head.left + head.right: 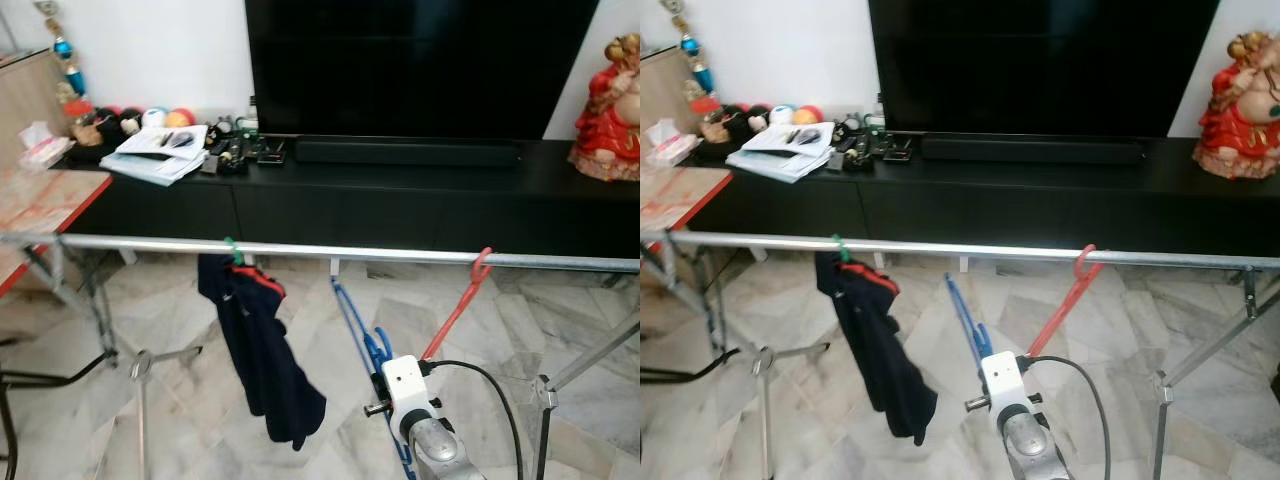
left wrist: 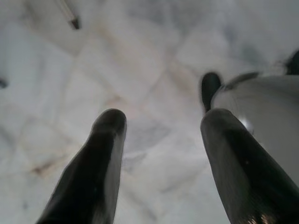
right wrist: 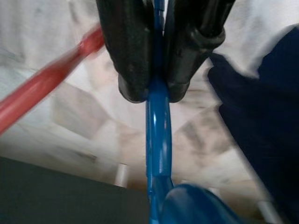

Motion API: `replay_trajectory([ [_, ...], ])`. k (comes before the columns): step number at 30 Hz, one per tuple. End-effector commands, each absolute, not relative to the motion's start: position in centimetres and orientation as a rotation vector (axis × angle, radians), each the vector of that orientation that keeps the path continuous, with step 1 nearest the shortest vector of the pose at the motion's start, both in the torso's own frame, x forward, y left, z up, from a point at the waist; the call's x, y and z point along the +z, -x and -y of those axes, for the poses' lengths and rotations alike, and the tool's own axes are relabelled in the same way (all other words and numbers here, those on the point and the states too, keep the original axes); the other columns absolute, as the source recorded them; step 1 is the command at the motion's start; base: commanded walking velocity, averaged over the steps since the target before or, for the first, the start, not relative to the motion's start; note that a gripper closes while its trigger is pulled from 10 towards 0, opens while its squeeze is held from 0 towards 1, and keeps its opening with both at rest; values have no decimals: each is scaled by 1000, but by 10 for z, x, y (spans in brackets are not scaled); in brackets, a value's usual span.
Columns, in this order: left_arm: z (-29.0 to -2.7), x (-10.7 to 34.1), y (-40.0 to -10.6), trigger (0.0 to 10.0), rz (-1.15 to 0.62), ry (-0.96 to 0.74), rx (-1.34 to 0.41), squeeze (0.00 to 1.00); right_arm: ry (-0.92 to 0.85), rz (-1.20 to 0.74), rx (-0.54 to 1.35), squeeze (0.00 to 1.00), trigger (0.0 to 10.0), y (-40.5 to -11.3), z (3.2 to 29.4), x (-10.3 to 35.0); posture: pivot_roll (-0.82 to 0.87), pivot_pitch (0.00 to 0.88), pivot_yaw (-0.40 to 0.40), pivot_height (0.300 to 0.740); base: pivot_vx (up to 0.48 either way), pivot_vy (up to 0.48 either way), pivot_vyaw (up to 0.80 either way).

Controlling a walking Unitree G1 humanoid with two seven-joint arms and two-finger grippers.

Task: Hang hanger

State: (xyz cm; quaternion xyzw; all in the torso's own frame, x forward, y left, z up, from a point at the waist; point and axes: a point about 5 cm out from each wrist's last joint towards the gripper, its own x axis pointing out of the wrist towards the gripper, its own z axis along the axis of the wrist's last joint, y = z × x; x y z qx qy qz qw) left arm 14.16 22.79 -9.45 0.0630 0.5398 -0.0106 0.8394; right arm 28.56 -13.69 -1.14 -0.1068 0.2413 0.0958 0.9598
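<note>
Marble floor tiles fill the lower half of the head views, and a long black TV cabinet [image 1: 400,205] runs across the upper half, with a dark television [image 1: 420,65] above it. Across the middle of the frame goes a metal drying rail [image 1: 300,248], from left edge to right edge.

On this rail already hang a dark garment [image 1: 262,355] on a green hook, left of centre, and a red hanger [image 1: 458,305], right of centre. The blue hanger [image 1: 358,330] is between them, in the lower centre of the frame. The right gripper [image 3: 154,91] has its two black fingers pressed together on the blue plastic, pinching it firmly.

The relation that matters — the long axis of the blue hanger goes from the gripper upward and a little to the left, toward the rail, and its top end is a little below the rail's lower edge. The hook is not over the rail. I judge the coming move is a small lift and a set-down, and the right arm is the one to do it.

The left gripper [image 2: 159,154] points at the floor — its fingers are spread apart and hold nothing.
</note>
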Motion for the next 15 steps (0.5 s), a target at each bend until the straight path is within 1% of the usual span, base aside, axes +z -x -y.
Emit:
replay_trajectory([
  [1,-231,-95,-139,10000,-1151,-136,-26,0,199,-480,186,0,10000,-287,136,-10,98,0,35,740,0,0,0],
  [6,-229,-95,-140,10000,-1150,-105,-15,0,218,-469,250,0,10000,-285,128,-10,95,0,31,740,0,0,0],
  [10,-229,-94,-141,10000,-1147,-93,-12,0,178,-480,158,0,10000,-287,134,-9,98,1,26,740,0,0,0],
  [15,-228,-94,-142,10000,-1146,-94,-16,0,196,-445,74,0,10000,-294,141,-3,99,3,24,740,0,0,0],
])
